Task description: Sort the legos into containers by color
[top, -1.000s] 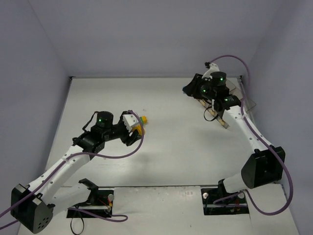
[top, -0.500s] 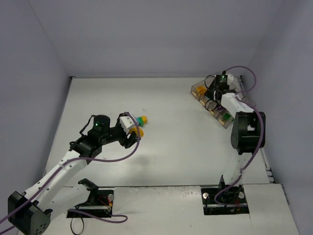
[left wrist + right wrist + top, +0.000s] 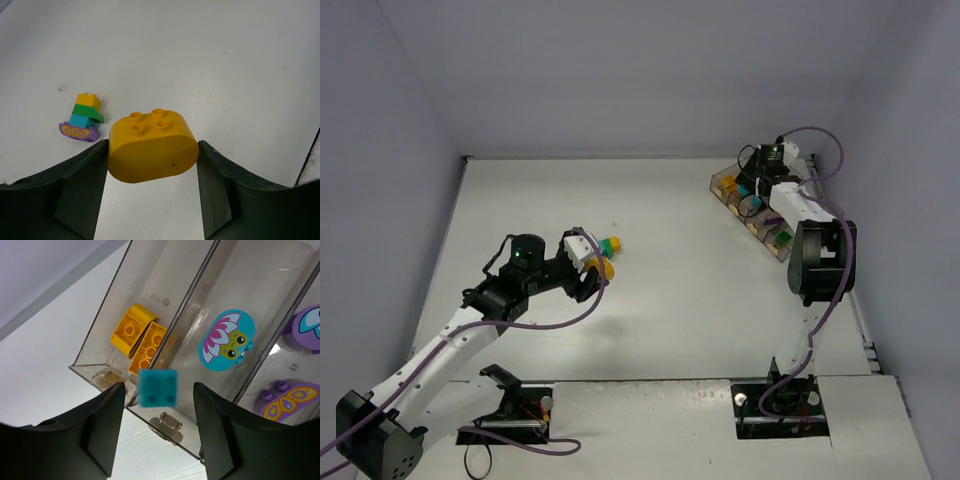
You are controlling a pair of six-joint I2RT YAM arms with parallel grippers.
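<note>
Left gripper [image 3: 152, 147] is clamped on a yellow brick [image 3: 150, 155] – a rounded oval one with studs on top, pinched at both ends between the dark fingers [image 3: 80, 185]. It is held above the white table [image 3: 225, 60]. Just off to the left of it on the table sits a small stack of bricks [image 3: 82, 118]: yellow on top, then green, then teal, with a purple base piece. That stack is apart from the gripper, touching nothing.

Over on the far right, the right gripper [image 3: 159, 390] hangs above the far end of the tray [image 3: 150, 270] with its jaws standing apart. Between them is a square teal brick [image 3: 158, 387] – blurred, with a gap on either side, touching neither finger. It shows over the wall dividing the end bin from the next; whether it is resting on anything I cannot tell.

Inside the tray, the end bin holds two yellow bricks [image 3: 137, 340] lying side by side. The second bin holds a teal oval piece [image 3: 226, 340] with a printed face. The third holds purple pieces [image 3: 287, 399].
</note>
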